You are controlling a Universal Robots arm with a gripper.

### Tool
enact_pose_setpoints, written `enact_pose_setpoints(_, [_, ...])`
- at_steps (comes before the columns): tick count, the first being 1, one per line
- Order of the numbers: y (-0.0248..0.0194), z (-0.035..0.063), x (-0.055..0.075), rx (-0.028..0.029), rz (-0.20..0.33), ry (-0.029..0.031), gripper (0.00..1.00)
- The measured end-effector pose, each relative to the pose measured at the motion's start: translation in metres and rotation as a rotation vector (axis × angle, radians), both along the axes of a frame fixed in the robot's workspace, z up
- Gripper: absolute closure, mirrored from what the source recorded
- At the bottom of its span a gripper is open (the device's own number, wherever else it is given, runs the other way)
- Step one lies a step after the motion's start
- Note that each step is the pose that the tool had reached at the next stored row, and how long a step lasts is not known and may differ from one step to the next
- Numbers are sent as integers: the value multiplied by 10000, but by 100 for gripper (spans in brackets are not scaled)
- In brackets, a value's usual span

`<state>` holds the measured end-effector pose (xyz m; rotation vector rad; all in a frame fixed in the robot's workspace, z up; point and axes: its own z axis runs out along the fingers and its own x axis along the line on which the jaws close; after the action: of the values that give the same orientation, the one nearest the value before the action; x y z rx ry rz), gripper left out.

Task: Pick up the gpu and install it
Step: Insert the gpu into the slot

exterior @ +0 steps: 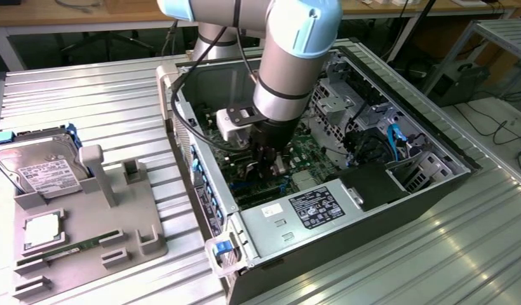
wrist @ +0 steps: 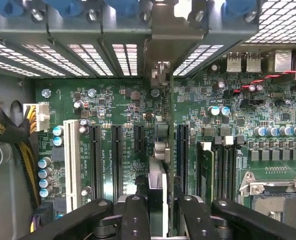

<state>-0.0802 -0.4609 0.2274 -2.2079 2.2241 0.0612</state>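
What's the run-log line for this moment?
stage: install | gripper: shut on gpu, held edge-on | position: inside open PC case, over motherboard expansion slots | seating: cannot tell | hard drive: on tray outside

GPU [wrist: 159, 135] stands edge-on, upright over the motherboard [wrist: 112, 110] between two black slots, silver bracket end toward the case's rear slot covers [wrist: 87, 55]; pinched at its near edge.

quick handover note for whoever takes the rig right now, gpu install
End effector: shut on the gpu, held edge-on between its fingers, inside the open pc case.
Gpu: above the motherboard, lined up among the black expansion slots, bracket end toward the rear slot covers.
Done: gpu picked up and carried into the case.
Left: gpu not yet seated in a slot.
Hard drive sits on the grey fixture.
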Motion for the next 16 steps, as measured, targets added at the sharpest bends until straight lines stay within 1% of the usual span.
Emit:
enact_pose_setpoints(1, [-1, -19, 0, -5, 1, 1, 73])
enact_pose_setpoints(2, [1, -31, 0, 2, 1, -1, 73])
enact_pose_setpoints(4, [2, -37, 0, 14, 0, -6, 73])
enact_pose_setpoints(8, [2, -37, 0, 14, 0, -6, 73])
enact_pose_setpoints(9, [2, -38, 0, 19, 0, -9, 73])
enact_pose_setpoints(10, [6, -49, 1, 45, -3, -23, 73])
enact_pose_setpoints(11, [5, -40, 1, 24, -1, -15, 71])
enact_pose_setpoints(12, [2, -30, 0, 8, -1, -7, 65])
enact_pose_setpoints(13, [3, -17, 0, 15, 0, -11, 65])
enact_pose_setpoints(15, [5, 66, 1, 9, 1, -17, 65])
enact_pose_setpoints(16, [7, 110, 1, -4, 1, -14, 65])
